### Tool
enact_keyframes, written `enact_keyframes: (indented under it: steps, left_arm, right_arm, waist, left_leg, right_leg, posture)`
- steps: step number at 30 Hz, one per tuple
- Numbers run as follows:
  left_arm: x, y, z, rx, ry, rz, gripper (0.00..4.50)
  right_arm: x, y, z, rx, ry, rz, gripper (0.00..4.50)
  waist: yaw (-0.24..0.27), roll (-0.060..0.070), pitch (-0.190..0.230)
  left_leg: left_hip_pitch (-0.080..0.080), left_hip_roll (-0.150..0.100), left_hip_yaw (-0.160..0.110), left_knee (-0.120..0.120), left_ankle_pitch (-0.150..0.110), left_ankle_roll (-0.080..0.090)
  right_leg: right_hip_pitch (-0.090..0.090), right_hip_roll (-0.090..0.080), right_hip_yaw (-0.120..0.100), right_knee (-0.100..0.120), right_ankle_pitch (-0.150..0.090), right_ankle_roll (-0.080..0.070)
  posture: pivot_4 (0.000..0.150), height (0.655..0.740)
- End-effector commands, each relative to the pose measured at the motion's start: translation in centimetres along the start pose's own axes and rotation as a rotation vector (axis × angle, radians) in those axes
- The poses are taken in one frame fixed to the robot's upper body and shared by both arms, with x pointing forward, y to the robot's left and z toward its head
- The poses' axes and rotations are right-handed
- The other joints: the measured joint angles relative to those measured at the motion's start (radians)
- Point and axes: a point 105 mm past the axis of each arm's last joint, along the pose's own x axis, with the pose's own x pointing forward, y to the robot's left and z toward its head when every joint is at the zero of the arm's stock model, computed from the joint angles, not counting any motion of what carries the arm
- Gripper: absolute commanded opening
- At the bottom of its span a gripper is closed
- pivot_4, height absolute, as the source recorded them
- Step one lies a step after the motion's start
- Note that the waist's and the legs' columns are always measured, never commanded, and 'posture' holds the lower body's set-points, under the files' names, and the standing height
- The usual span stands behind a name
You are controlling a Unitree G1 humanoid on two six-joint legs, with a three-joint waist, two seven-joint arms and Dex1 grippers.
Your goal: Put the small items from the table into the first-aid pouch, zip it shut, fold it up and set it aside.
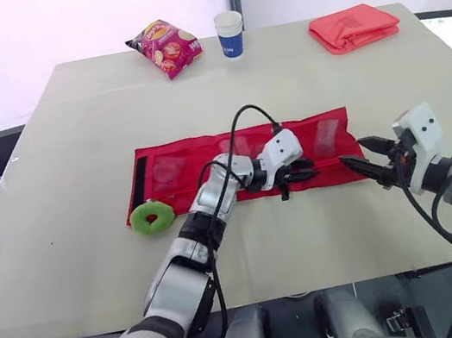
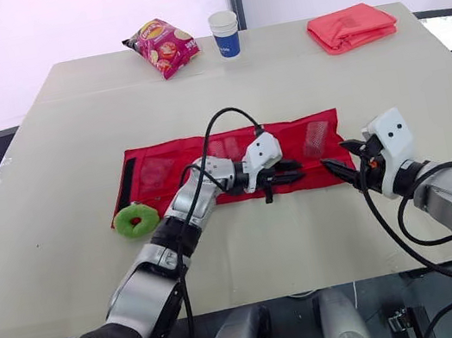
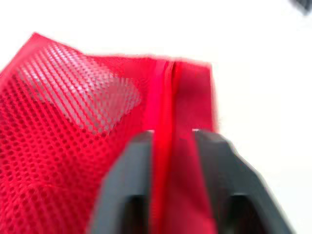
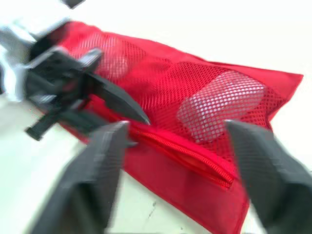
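1. pale table (image 1: 50, 165) in front of me, with a snack bag (image 1: 165, 48), a paper cup (image 1: 229, 34) and a folded coral cloth (image 1: 353, 26) along the far edge
2. red first-aid pouch (image 1: 190, 162) lies opened flat mid-table, pale packets showing through its mesh
3. green ring (image 1: 152, 218) sits outside, touching the pouch's near left corner
4. left gripper (image 1: 297, 176) is down on the near edge, fingers slightly parted at the zip (image 3: 163, 122)
5. right gripper (image 1: 369, 163) hangs just beside the pouch's right end, jaws spread wide, holding nothing
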Motion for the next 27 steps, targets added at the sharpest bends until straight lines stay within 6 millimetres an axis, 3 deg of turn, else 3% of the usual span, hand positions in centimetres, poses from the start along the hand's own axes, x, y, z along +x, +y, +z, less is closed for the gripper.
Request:
enact_keyframes:
  steps: [1,4,5,9,17,22,27]
  left_arm:
    - [-2.5,-0.6,3.8,-0.015,-0.151,0.018,2.99]
    - [-5.0,-1.7,4.5,-0.079,-0.197,0.068,4.28]
    - [-5.6,-2.1,4.7,-0.086,-0.199,0.076,4.4]
    - [-9.3,-3.7,6.2,-0.083,-0.348,0.17,4.4]
    - [-17.3,-6.8,6.2,-0.182,-0.301,0.233,4.4]
    - [-19.6,-9.9,6.8,-0.226,-0.224,0.159,4.4]
    - [-20.3,-10.0,7.4,-0.197,-0.178,0.15,4.4]
  right_arm:
    - [-0.6,-0.6,1.3,0.027,-0.042,-0.026,4.5]
    - [-0.3,-1.7,0.9,0.097,-0.001,-0.067,4.5]
    - [-0.2,-1.9,0.8,0.107,0.012,-0.073,4.5]
    - [-0.4,-2.4,0.4,0.206,0.028,-0.076,4.5]
    - [-2.6,-5.1,-1.9,0.399,0.144,-0.153,4.5]
    - [-1.6,-5.1,-4.1,0.492,0.252,-0.126,4.5]
    - [0.2,-4.6,-5.2,0.512,0.292,-0.08,4.5]
  waist:
    - [0.002,0.0,0.0]
    - [0.002,0.0,0.0]
    - [0.003,0.0,0.0]
    - [0.008,0.0,0.0]
    - [0.01,0.001,0.0]
    - [0.009,0.001,0.001]
    - [0.007,0.003,0.001]
  left_leg:
    - [0.0,0.0,-0.001,0.0,0.0,-0.001]
    - [0.0,0.0,0.0,0.0,0.0,-0.001]
    - [0.0,0.0,-0.001,0.0,0.0,-0.001]
    - [0.0,0.0,0.0,0.0,0.0,-0.001]
    - [0.001,0.0,0.0,0.0,-0.001,0.001]
    - [0.001,0.001,0.0,-0.001,-0.001,0.001]
    - [0.002,0.001,0.001,-0.001,-0.002,0.003]
  right_leg:
    - [0.0,0.0,0.0,0.0,0.0,0.0]
    - [0.0,0.0,0.0,0.0,0.0,0.0]
    - [0.001,-0.001,0.0,0.0,0.0,0.0]
    - [0.001,-0.001,0.001,0.0,0.0,0.0]
    - [0.001,-0.001,0.0,-0.001,0.0,0.0]
    - [0.001,-0.001,0.0,-0.001,0.0,0.0]
    - [0.002,0.0,0.0,-0.001,0.0,0.0]
  posture:
    - [0.15,0.74]
    - [0.15,0.74]
    - [0.15,0.74]
    - [0.15,0.74]
    - [0.15,0.74]
    - [0.15,0.74]
    - [0.15,0.74]
